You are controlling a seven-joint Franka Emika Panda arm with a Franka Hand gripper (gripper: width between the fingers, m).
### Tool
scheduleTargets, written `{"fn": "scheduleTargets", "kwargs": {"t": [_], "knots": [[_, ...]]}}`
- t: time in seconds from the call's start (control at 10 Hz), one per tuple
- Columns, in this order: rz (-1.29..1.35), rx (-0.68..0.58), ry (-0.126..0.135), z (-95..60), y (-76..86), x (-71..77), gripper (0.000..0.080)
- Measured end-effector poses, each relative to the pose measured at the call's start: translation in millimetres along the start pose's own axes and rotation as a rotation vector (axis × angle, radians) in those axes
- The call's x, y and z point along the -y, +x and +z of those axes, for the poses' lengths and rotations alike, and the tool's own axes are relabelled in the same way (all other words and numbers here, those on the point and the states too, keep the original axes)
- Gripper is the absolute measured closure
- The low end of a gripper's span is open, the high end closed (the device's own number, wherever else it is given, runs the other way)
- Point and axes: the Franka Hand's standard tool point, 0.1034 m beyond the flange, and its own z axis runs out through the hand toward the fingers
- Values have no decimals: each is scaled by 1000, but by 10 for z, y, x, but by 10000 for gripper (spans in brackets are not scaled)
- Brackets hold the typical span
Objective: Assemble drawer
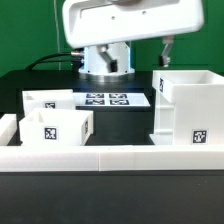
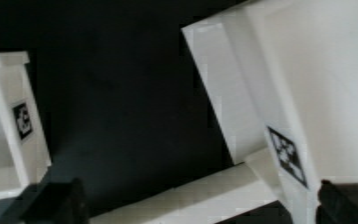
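Observation:
The large hollow white casing (image 1: 186,108) stands on the exterior view's right, with a tag on its front. Two smaller tray boxes (image 1: 58,127) (image 1: 46,100) sit on the left, each tagged. My gripper (image 1: 166,50) hangs above the casing's front left corner. In the wrist view the gripper (image 2: 197,206) is open, with dark fingertips (image 2: 51,200) wide apart. A tagged casing wall (image 2: 233,100) runs between them, closer to one finger, and I cannot tell if it touches. A tray box (image 2: 5,120) shows at the edge.
The marker board (image 1: 107,99) lies on the black table between the trays and the casing. Low white blocks (image 1: 110,158) form a border wall along the front, with another block (image 1: 7,128) at the left. The robot base (image 1: 105,62) stands behind.

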Motion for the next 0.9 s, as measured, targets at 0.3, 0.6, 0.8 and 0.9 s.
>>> {"fn": "scheduleTargets", "kwargs": {"t": [0.3, 0.6, 0.8, 0.9], "knots": [[-21, -10, -9, 146, -13, -492, 151], [-14, -6, -5, 179, -21, -515, 151], [-29, 1, -17, 224, -42, -529, 151], [-71, 19, -51, 344, -93, -556, 151]]}}
